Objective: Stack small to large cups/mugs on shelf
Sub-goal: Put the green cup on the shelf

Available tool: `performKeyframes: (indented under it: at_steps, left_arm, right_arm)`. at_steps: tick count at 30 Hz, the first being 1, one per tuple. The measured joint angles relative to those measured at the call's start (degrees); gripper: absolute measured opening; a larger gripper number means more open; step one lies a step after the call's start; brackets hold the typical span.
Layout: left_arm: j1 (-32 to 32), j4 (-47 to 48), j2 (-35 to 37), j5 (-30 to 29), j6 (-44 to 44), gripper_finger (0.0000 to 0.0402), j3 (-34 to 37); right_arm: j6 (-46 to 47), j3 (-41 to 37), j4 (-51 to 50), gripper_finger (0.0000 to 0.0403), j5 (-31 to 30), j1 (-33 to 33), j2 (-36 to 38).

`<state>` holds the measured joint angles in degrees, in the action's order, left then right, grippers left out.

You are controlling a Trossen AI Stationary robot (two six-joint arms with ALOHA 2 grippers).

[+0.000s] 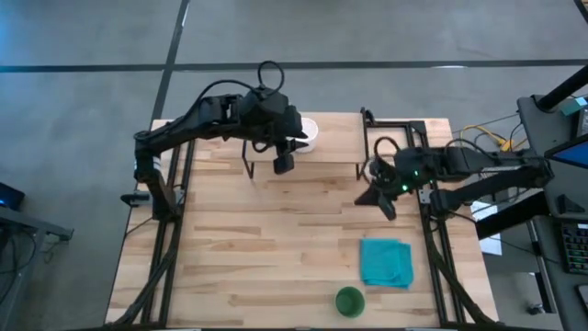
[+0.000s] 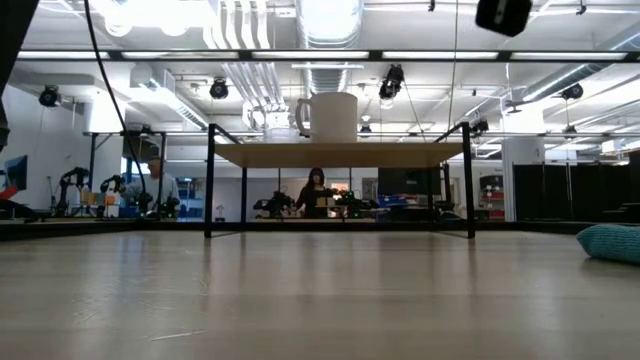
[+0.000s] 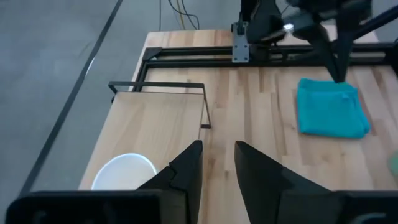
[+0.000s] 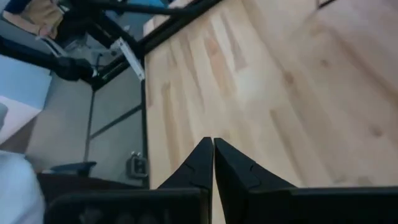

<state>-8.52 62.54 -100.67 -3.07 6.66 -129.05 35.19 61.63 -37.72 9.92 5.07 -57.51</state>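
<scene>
Overhead, the left arm covers much of the shelf [image 1: 317, 156], and a good part of the white mug [image 1: 309, 134] shows beside the left tool [image 1: 283, 158]; the mug's handle cannot be made out there. From desk height the mug [image 2: 327, 117] stands upright on the shelf board [image 2: 340, 154], handle to the picture's left, with something pale partly hidden just behind that side; what it is cannot be told. The clear glass cup cannot be picked out for certain in any view. Left tool [image 3: 217, 163]: fingers parted with a gap between them, holding nothing, hovering over the near edge of the shelf, with the mug's rim [image 3: 124, 172] partly cut off behind its body. Right tool [image 1: 380, 195]: sits over the desk off the shelf's right end; its wrist view shows the fingertips [image 4: 213, 155] pressed together with nothing between them. Green cup [image 1: 349, 301]: upright near the desk's front edge, well apart from the shelf, with the teal folded cloth [image 1: 385, 262] just behind it; from desk height only the cloth's edge [image 2: 610, 242] shows, cut off at the frame. Desk [image 1: 276, 257]: light butcher-block wood inside a black frame. Room beyond: open workshop, ceiling ducts and lights, grey floor, a person far off under the shelf line.
</scene>
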Motion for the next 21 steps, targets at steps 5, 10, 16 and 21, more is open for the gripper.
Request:
performKeyframes:
  at_steps: [5,10,16,21]
  left_arm:
    - [0.12,0.02,0.4,0.04,-3.1,0.008,0.01]
    - [0.11,0.0,0.57,0.02,-3.29,0.008,0.07]
    - [0.11,0.0,0.62,0.02,-3.08,0.008,0.05]
    - [0.09,0.02,0.79,0.02,-2.92,0.008,0.06]
  right_arm:
    - [5.78,-0.01,0.32,0.0008,-1.02,7.81,-0.79]
    - [13.61,0.0,0.38,0.0009,-1.0,12.56,-3.63]
    - [14.61,0.0,0.37,0.0032,-0.57,14.5,-8.23]
    - [14.96,-0.02,0.16,0.0071,3.85,14.41,-12.69]
